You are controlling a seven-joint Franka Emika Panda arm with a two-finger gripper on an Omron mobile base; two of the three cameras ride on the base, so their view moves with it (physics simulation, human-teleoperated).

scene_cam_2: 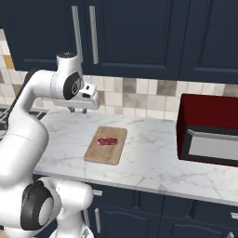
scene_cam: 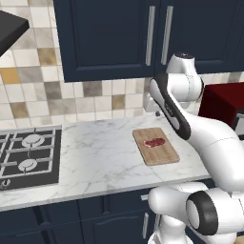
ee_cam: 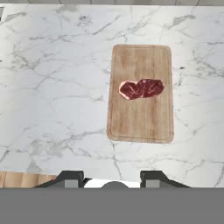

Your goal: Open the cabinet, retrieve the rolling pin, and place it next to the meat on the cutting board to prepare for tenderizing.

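Cabinet (scene_cam: pixel 109 35) doors were shut; meat (ee_cam: pixel 141 88) lay mid cutting board (ee_cam: pixel 141 118) on worktop (ee_cam: pixel 57 96), midway front to back; end effector (ee_cam: pixel 113 178) hovered above, grip open and empty

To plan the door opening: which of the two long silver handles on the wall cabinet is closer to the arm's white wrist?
The right-hand handle, directly above the wrist; the other handle hangs just left.

We see the cabinet (scene_cam: pixel 143 33) cut off by the top edge in both base views, and its 2 doors are closed, so the inside is hidden. The stove (scene_cam: pixel 28 157) is cut by the left edge. The red appliance (scene_cam_2: pixel 209 130) runs past the right edge. The pincer (ee_cam: pixel 113 180) tips are wide apart with nothing between them.
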